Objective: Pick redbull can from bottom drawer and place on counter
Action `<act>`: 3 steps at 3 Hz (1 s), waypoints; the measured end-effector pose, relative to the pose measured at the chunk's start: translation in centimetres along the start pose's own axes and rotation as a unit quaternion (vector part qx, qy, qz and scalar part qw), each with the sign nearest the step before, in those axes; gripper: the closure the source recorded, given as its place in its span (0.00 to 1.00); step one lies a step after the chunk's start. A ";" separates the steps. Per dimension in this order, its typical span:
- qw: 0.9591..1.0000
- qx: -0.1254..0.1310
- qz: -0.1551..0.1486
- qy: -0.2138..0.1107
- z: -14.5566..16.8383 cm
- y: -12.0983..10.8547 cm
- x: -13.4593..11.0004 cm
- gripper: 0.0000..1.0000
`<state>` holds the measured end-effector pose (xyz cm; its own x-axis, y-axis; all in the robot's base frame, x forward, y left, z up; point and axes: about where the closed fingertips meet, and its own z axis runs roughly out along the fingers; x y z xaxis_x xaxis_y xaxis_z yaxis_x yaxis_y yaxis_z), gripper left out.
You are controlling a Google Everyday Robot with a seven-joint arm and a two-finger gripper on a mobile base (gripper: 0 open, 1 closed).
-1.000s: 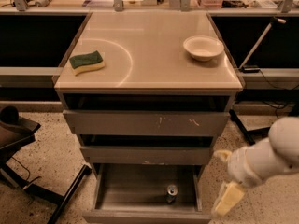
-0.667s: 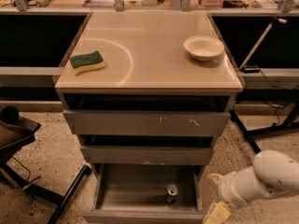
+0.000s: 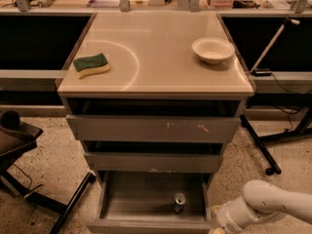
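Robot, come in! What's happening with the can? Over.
Gripper low, right of open bottom drawer. Redbull can upright inside, near front, not held. Nothing covering it.

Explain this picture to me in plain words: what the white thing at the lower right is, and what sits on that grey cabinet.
The white tube at the lower right is the arm of a wheeled robot. Its pincer, the grasping part, is at the arm's end by the picture's bottom edge, mostly cut off, just right of the open bottom drawer. The single camera looks down on the drawer unit from the front. On the counter lie a green-and-yellow sponge and a white bowl. The redbull can stands upright in the bottom drawer, untouched; nothing is seen held.
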<state>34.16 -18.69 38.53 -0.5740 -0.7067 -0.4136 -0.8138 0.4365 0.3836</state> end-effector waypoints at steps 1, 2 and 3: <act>1.000 -0.006 -0.001 0.004 0.5 0.2 0.0 0.00; 0.998 -0.037 0.005 -0.050 0.9 0.3 0.0 0.00; 0.983 -0.102 -0.008 -0.150 2.6 -0.5 0.1 0.00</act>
<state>34.26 -17.51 36.15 -0.5878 -0.5034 -0.6333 -0.8049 0.2850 0.5205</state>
